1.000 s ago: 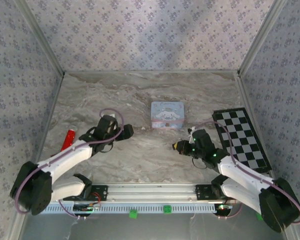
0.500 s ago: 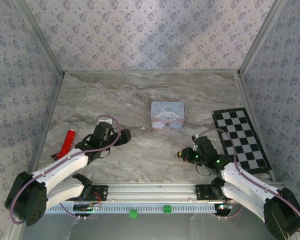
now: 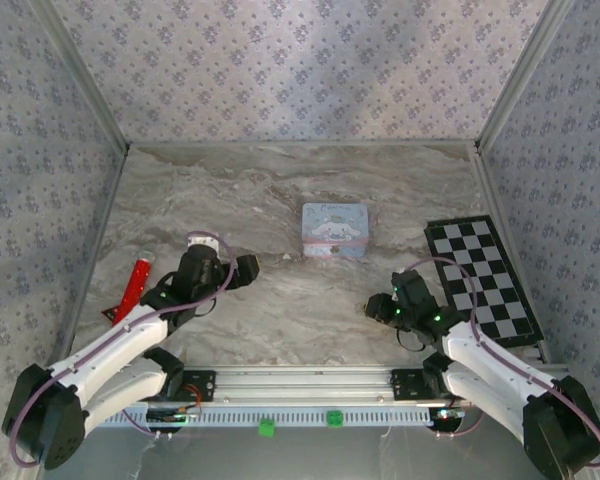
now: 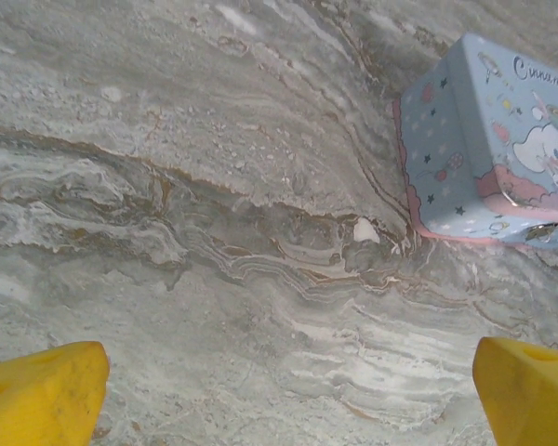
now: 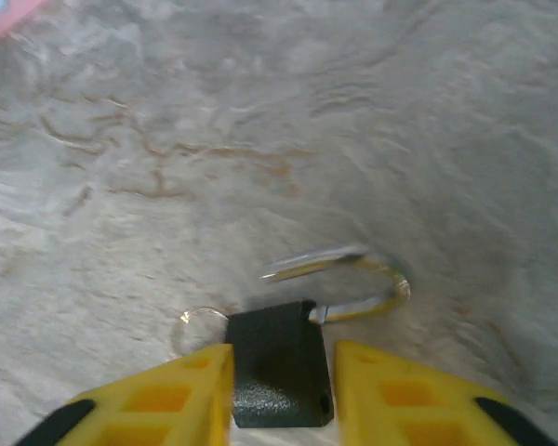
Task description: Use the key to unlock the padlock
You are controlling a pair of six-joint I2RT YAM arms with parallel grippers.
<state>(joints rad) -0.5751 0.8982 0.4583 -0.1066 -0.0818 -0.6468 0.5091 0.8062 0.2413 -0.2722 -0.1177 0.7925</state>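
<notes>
The padlock is a small black block lying on the marble, its silvery shackle swung open to the right. A thin wire ring pokes out at its left; the key itself is hidden. My right gripper straddles the lock body with its jaws parted; the left finger is against the body and a narrow gap shows at the right finger. In the top view this gripper sits near the front right. My left gripper hangs wide open over bare marble, holding nothing.
A pale blue, pink-rimmed cartoon tin stands mid-table, also seen at the upper right of the left wrist view. A checkerboard lies at the right edge. A red tool lies at the left, beside the left arm.
My right gripper has dropped back toward the near edge and its jaws have parted from the padlock. The left arm has drawn back slightly, still open.
</notes>
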